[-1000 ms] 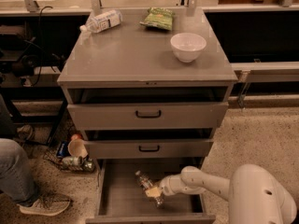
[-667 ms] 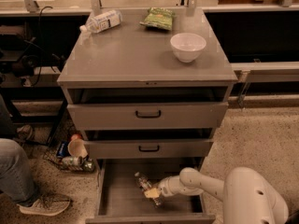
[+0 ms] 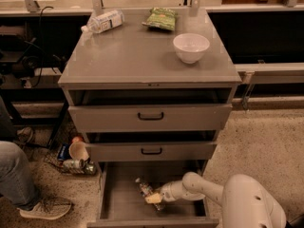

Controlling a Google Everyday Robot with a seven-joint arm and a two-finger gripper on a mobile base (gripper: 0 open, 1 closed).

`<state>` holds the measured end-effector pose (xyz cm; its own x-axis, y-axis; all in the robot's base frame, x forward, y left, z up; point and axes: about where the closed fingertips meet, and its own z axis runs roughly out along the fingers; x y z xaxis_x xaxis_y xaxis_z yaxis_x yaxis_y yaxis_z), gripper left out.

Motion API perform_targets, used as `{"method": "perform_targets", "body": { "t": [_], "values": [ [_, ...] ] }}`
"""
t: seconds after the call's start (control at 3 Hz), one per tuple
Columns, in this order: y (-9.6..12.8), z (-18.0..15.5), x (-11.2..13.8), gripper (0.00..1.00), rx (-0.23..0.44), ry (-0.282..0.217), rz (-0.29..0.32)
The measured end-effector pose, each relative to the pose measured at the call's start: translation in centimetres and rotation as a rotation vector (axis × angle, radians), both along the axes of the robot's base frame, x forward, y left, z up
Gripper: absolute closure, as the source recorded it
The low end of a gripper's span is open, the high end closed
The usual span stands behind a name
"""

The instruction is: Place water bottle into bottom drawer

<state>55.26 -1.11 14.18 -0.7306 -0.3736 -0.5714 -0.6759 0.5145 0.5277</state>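
The bottom drawer (image 3: 123, 204) is pulled out, a grey tray with a flat floor. The water bottle (image 3: 145, 189), clear plastic with a white cap pointing back-left, lies low in the drawer near its middle. My gripper (image 3: 155, 198) reaches into the drawer from the right on a white arm and sits at the bottle's lower end, its yellowish fingertips against the bottle. The bottle looks to be at or just above the drawer floor.
On the cabinet top lie a bottle with a large white label (image 3: 103, 21), a green snack bag (image 3: 161, 18) and a white bowl (image 3: 191, 47). The two upper drawers with black handles (image 3: 150, 116) are slightly open. A person's leg and shoe (image 3: 28, 194) and floor clutter (image 3: 76, 156) are left.
The arm has shifted slightly left and deeper into the drawer with the bottle. Nothing else has moved.
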Motion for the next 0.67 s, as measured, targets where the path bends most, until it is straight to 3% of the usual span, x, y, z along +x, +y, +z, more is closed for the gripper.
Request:
{"method": "perform_targets", "body": {
  "t": [0.33, 0.67],
  "values": [
    [-0.2, 0.2, 0.0, 0.07, 0.006, -0.007, 0.001],
    [-2.6, 2.5, 0.4, 0.00, -0.023, -0.067, -0.027]
  ]
}}
